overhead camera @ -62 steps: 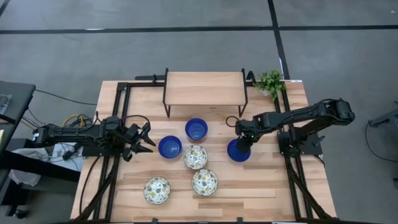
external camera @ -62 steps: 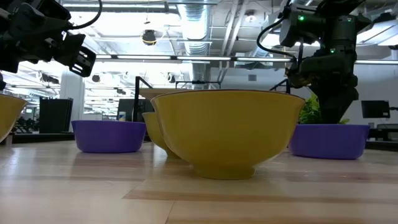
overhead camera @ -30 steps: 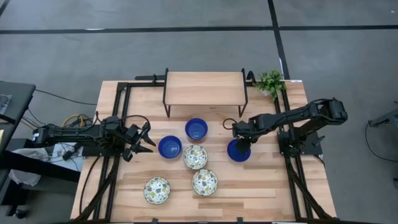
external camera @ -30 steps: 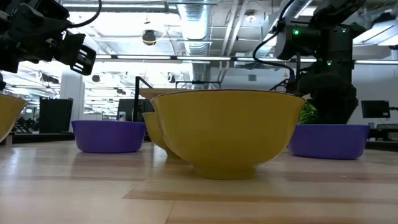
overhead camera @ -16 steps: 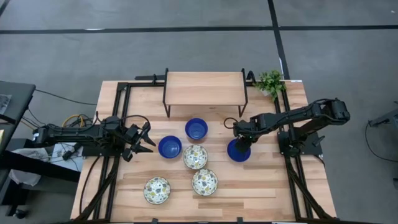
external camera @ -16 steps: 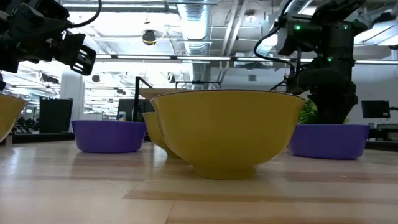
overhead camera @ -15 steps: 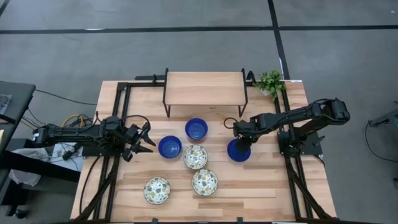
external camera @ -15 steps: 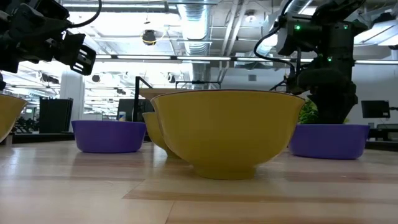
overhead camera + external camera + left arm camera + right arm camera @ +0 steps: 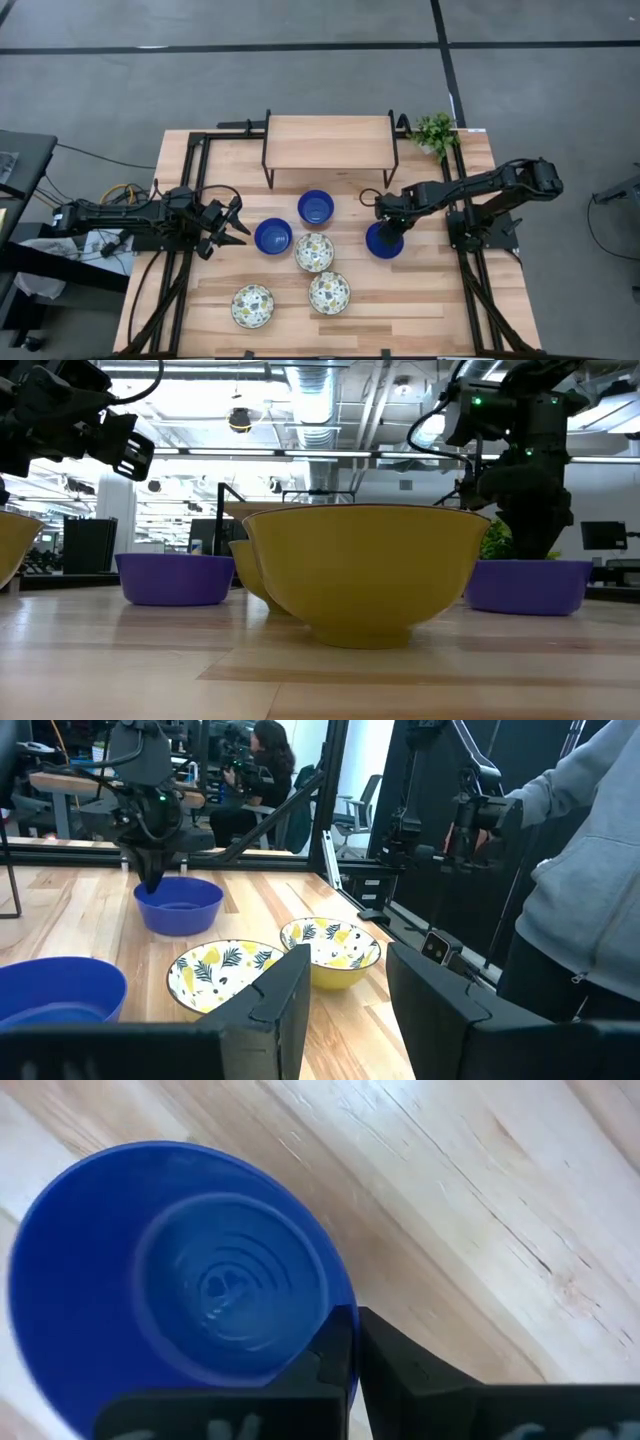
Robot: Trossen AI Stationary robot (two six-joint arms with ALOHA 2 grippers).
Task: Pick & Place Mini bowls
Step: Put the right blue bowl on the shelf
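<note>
Even overhead light is falling on the worktop (image 9: 420, 300), casting only soft, short shadows. In the low view, ceiling fixtures (image 9: 300, 405) are glaring and the nearest bowl (image 9: 365, 570) is showing soft focus. In the right wrist view, the blue bowl (image 9: 150, 1280) is reflecting pale highlights.

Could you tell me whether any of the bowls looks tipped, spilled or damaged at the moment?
Nothing stands out. All six mini bowls sit upright and apart on the table, none visibly cracked or spilled. The right gripper is shut on the rim of the rightmost blue bowl, which rests flat. The left gripper hangs open at the table's left side.
</note>
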